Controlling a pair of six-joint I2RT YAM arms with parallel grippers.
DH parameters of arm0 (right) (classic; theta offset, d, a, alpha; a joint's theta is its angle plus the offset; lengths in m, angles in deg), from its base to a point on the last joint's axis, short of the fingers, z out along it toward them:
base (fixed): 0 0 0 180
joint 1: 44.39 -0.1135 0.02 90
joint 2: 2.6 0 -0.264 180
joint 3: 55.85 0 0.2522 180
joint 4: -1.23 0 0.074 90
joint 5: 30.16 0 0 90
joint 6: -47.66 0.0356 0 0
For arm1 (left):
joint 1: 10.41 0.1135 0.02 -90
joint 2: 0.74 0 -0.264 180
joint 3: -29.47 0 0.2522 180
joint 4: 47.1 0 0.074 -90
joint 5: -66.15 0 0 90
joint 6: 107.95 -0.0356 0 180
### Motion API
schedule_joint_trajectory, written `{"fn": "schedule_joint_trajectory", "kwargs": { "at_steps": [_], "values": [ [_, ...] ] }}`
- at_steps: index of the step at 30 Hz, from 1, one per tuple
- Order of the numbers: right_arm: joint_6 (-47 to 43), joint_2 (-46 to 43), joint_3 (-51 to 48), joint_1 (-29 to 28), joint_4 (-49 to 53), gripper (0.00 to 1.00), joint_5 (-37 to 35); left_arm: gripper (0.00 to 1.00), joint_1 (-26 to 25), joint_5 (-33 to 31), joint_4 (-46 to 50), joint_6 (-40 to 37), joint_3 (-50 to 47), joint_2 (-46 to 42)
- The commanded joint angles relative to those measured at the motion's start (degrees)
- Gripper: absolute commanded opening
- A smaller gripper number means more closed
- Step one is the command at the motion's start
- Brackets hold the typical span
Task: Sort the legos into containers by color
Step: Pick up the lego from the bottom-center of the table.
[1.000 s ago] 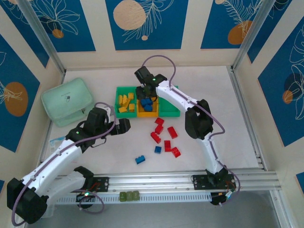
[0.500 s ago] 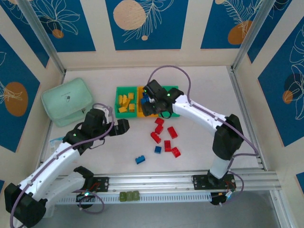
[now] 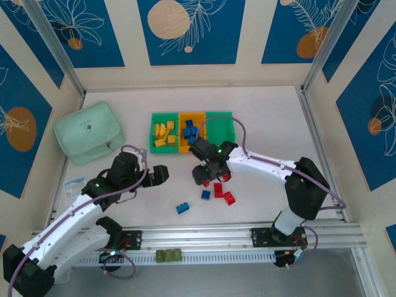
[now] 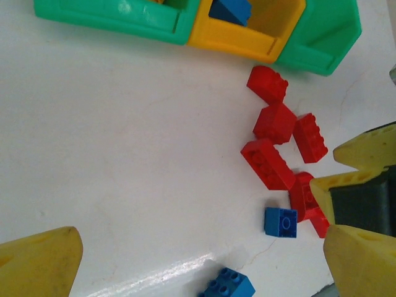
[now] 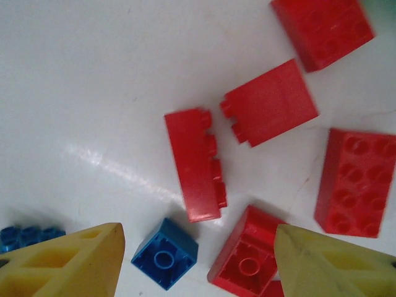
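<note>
The containers stand in a row at the back: a green one (image 3: pixel 157 121) with yellow legos (image 3: pixel 164 133), an orange one (image 3: pixel 182 146) with blue legos (image 3: pixel 190 131), and a green one (image 3: pixel 221 129). Red legos (image 3: pixel 218 190) lie loose on the table in front of them. My right gripper (image 3: pixel 207 174) hovers open over them, and a small upside-down blue lego (image 5: pixel 165 252) and a red lego (image 5: pixel 247 260) lie between its fingers (image 5: pixel 68 263). Another blue lego (image 3: pixel 182 208) lies nearer. My left gripper (image 3: pixel 158 175) is open and holds nothing, left of the red legos (image 4: pixel 267 163).
A pale mint-green rounded box (image 3: pixel 88 131) sits at the back left. Small olive-green blocks (image 3: pixel 168 254) rest on the aluminium rail (image 3: pixel 247 235) at the near edge. Side rails and walls enclose the white table (image 3: pixel 266 117).
My right gripper has come from over the orange container down to the loose red legos, its jaws spreading wider. My left arm has drawn slightly nearer.
</note>
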Motion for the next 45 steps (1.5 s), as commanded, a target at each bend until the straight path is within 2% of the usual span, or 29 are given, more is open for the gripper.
{"fn": "schedule_joint_trajectory", "kwargs": {
  "at_steps": [1, 7, 18, 27, 38, 45],
  "values": [
    [1.9, -0.5, -1.5, -1.8, -1.4, 0.67, 1.2, 0.99, -1.9, -2.0, -0.5, 2.2, -1.3, -1.2],
    [3.4, 1.6, -2.6, -3.8, -1.1, 0.66, 0.2, 0.99, -2.9, -2.9, -0.5, 4.3, -3.2, -2.4],
    [11.5, 4.0, -5.6, -6.8, -0.9, 0.66, -0.5, 0.99, -3.0, -2.7, -0.6, 5.1, -4.5, -3.1],
    [13.0, 6.7, -5.6, -8.7, -1.0, 0.62, -0.5, 0.99, -3.0, -3.2, 0.2, 4.7, -4.8, -3.2],
    [14.2, 9.5, -4.6, -9.3, -2.1, 0.52, -0.7, 0.99, -3.0, -3.5, 0.2, 4.6, -5.2, -3.1],
    [14.0, 8.3, -4.8, -8.9, -2.4, 0.47, -1.3, 0.99, -3.0, -3.9, 0.2, 4.5, -5.1, -2.9]
  ]
}}
